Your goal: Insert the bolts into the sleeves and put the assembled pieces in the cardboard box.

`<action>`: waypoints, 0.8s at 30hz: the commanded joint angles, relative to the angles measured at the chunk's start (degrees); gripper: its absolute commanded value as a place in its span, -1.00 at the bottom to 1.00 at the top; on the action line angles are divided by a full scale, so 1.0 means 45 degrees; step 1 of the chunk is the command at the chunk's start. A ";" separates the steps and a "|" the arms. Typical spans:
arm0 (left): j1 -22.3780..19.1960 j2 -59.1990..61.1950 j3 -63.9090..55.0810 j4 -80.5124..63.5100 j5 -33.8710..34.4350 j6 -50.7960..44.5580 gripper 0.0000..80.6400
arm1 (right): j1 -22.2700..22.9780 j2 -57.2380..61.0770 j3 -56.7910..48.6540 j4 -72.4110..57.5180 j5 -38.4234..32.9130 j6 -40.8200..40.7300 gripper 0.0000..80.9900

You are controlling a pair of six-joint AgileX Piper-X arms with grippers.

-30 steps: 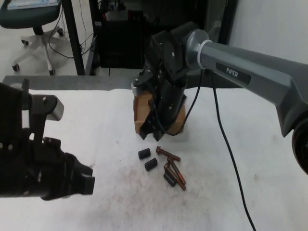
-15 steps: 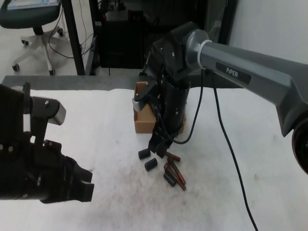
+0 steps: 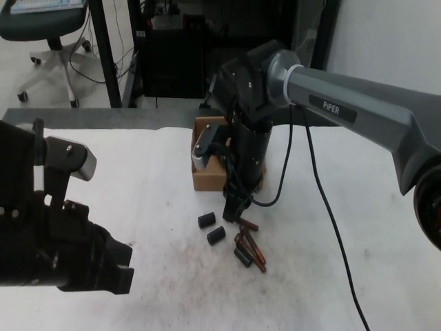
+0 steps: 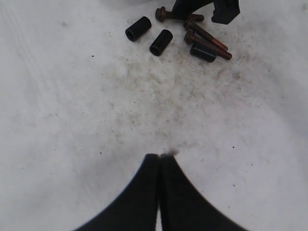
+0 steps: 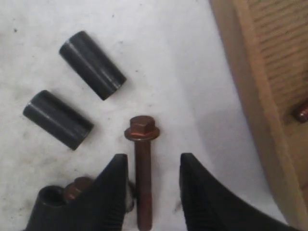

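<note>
Down from the cardboard box (image 3: 205,181), the right hand (image 5: 154,157), spread apart, is settling around a bolt (image 5: 142,161) for pickup.

White bench (image 3: 103,172), dark grime smudged across its middle. Cardboard box (image 3: 207,181) sits toward the far side. In front of it, two black sleeves (image 3: 206,221) lie near each other, not touching. Beside them is a cluster of coppery bolts (image 3: 252,252), with a third sleeve (image 3: 242,257) against them. A black cable (image 3: 331,227) trails across the bench.
</note>
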 commanded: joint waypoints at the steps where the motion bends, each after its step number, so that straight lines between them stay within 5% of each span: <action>1: 0.0017 0.0011 -0.0083 -0.0049 0.0096 0.0099 -0.99 | -0.0108 -0.0023 0.0001 -0.0415 0.0014 -0.0547 -0.16; 24: 0.0017 0.0011 -0.0083 -0.0049 -0.0145 0.0100 -0.99 | -0.0196 0.0166 0.1920 -0.1599 -0.0330 -0.0956 -0.16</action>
